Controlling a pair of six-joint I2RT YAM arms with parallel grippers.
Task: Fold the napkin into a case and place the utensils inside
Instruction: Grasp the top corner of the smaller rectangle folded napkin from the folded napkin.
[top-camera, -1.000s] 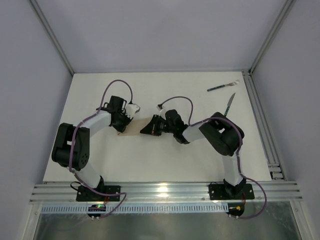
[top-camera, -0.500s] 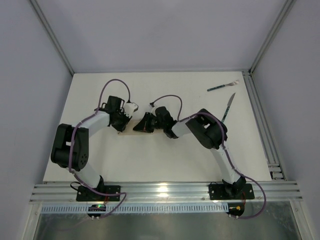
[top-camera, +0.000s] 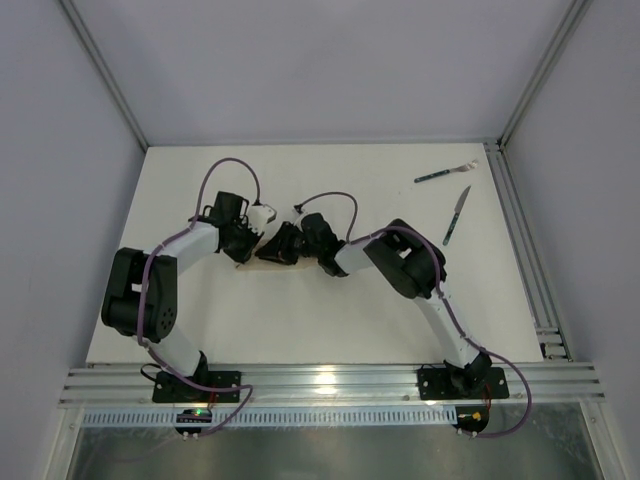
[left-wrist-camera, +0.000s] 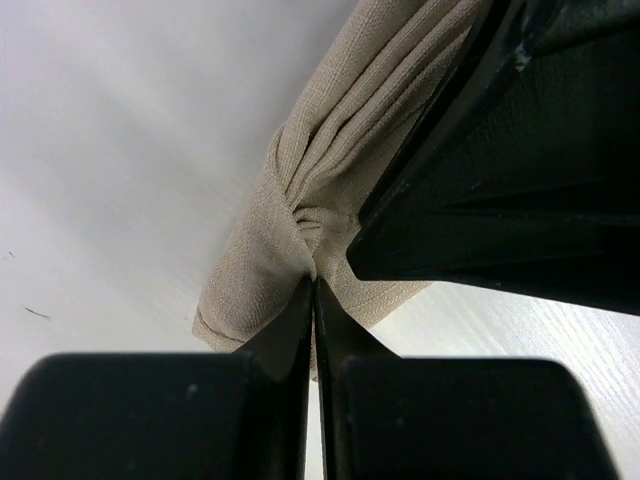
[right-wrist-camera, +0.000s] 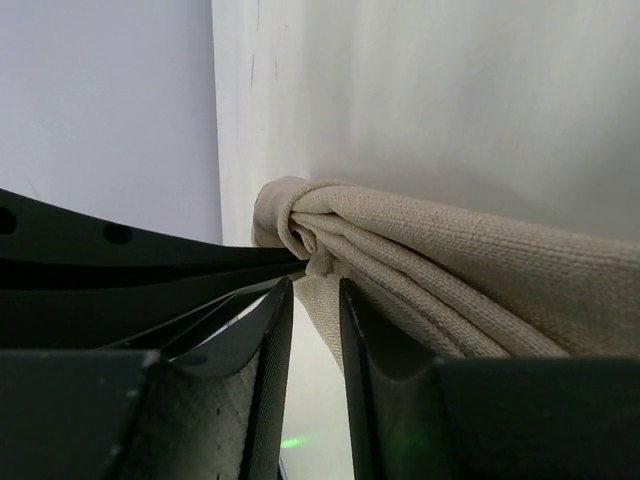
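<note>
— Left jaws first?
— Pressed together. The left gripper (left-wrist-camera: 313, 285) pinches a bunched fold of the napkin (left-wrist-camera: 300, 170) right at its tips.
— And the right?
— The right gripper (right-wrist-camera: 312, 290) has its jaws slightly spread, with a narrow gap between them. The napkin's gathered corner sits at its tips and cloth shows in the gap. I cannot tell whether the pads press it.
— How do the two stand?
— Almost tip to tip, facing each other across the bunch. The right one's black body is just beside the left fingertips.
— The napkin's shape?
— Crumpled into thick folds that run out from where the tips meet.
— Anything else on the table (top-camera: 300, 320)?
— A knife (top-camera: 457, 215) and a fork (top-camera: 445, 174), well apart from both grippers, off to the right gripper's right. The fork lies beyond the knife, near it but not touching.
</note>
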